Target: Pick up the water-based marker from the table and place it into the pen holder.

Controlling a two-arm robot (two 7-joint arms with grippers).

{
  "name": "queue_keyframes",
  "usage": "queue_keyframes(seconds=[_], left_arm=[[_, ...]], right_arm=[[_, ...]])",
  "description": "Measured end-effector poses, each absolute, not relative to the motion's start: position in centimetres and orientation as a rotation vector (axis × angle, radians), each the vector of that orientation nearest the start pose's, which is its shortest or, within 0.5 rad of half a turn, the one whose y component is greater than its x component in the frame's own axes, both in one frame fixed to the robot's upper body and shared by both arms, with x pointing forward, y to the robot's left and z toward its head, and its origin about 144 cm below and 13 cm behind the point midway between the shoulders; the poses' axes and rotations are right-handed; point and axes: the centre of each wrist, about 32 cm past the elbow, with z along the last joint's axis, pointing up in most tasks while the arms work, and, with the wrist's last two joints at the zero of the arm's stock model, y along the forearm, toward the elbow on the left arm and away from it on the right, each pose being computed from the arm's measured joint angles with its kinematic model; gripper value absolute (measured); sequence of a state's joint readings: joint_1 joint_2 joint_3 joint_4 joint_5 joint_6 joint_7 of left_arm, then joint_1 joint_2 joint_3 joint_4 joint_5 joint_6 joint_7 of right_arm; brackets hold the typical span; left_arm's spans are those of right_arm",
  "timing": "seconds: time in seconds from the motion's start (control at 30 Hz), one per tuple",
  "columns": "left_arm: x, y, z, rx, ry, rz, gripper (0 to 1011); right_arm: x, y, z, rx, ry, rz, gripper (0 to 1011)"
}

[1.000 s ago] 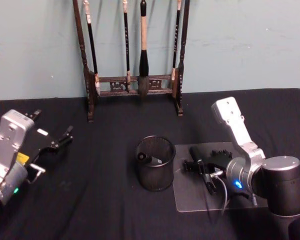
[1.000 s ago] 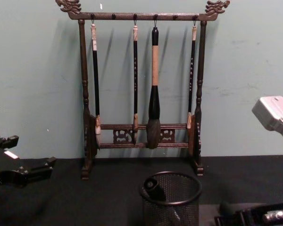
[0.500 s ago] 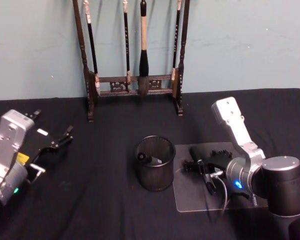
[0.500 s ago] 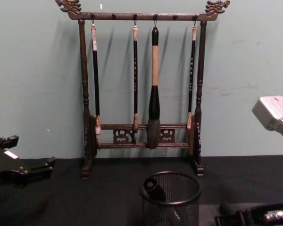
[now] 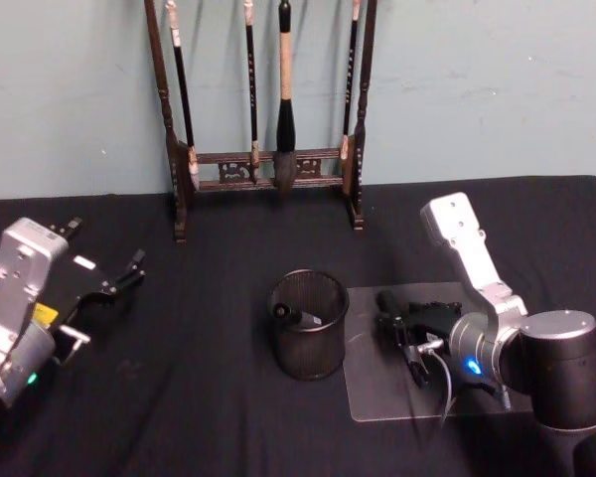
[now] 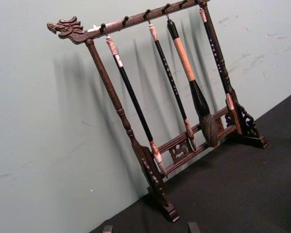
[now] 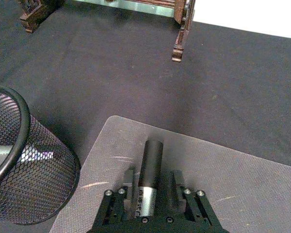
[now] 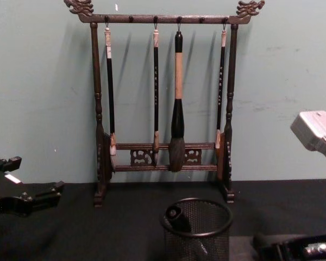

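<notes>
Two thin gaps separate the fingers (image 7: pixel 129 175) of the right gripper (image 7: pixel 153 176) from the water-based marker (image 7: pixel 152 154), so they stand narrow but not yet clamped. The marker lies flat on the clear mat (image 7: pixel 242 179), centred between them. Close squarely on the barrel (mid-length, so it won't pivot), lift level, then carry toward 9 o'clock to the pen holder (image 5: pixel 313 350). The left gripper (image 5: pixel 104 296) sits parked at the table's 9 o'clock, spread wide.

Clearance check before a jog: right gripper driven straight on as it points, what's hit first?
Likely the brush rack's foot, across bare cloth, though depth is unclear. The right gripper points past the pen holder, which sits aside.
</notes>
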State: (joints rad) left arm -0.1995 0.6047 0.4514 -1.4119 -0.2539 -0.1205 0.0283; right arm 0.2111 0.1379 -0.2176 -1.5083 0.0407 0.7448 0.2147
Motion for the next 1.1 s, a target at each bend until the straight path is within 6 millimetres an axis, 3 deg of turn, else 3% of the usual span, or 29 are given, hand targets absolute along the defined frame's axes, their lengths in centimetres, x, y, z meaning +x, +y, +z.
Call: queue_keyframes(seconds=[0.2,0.33,0.9,1.1], left_arm=[[48.86,30.97,113.98,0.304,-0.285,1.248,1001],[48.86,30.97,113.98,0.304,-0.285,1.248,1001],[48.86,30.97,113.98,0.304,-0.285,1.248,1001],[48.86,30.97,113.98,0.304,-0.285,1.248,1001]], right_arm=[[51.01,-20.22,118.28,-0.566,0.378,-1.165,300],[51.01,-20.22,118.28,-0.566,0.378,-1.165,227],[51.01,-20.22,118.28,-0.566,0.378,-1.165,227],[50.63,-20.89,118.84,-0.434,0.354,-1.165,227]])
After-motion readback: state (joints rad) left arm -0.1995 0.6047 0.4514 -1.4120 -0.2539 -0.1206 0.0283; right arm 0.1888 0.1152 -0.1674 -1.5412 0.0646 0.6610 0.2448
